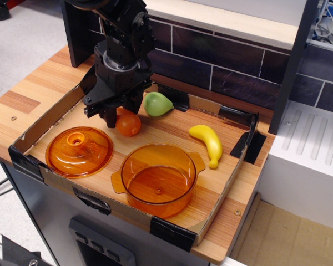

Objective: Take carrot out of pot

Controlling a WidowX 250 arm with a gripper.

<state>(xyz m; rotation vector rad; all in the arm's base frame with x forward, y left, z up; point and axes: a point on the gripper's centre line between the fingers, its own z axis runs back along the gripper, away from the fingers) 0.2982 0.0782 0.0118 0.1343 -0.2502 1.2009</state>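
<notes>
Observation.image, the only view: black gripper (115, 114) sits low over the back-left part of a shallow cardboard tray (44, 119) on a wood-grain table (22, 94). Its fingers reach down by the carrot (128, 124), w/ the dark fingertips at the toy's upper-left side; can't tell if the claw is clamped on it or parted, since the arm body hides the jaws. Carrot is outside the pot (159, 178), low at the tray floor behind the pot's back-left rim, just beside the green pear (157, 103), which lies to its right nearer the back wall. Whether the carrot rests on the floor or hangs a hair above can't be told. Pot stands upright at front-centre, see-through amber, nothing inside, two small side handles visible. Amber lid (79, 151) w/ knob up lies flat to the pot's left, apart from it. Yellow banana (208, 144) lies to the pot's right-rear, near the tray's right wall. Black tape patches at tray corners. Dark tiled wall (222, 61) runs behind. No readable writing, brand or label anywhere on toys, tray or arm
</notes>
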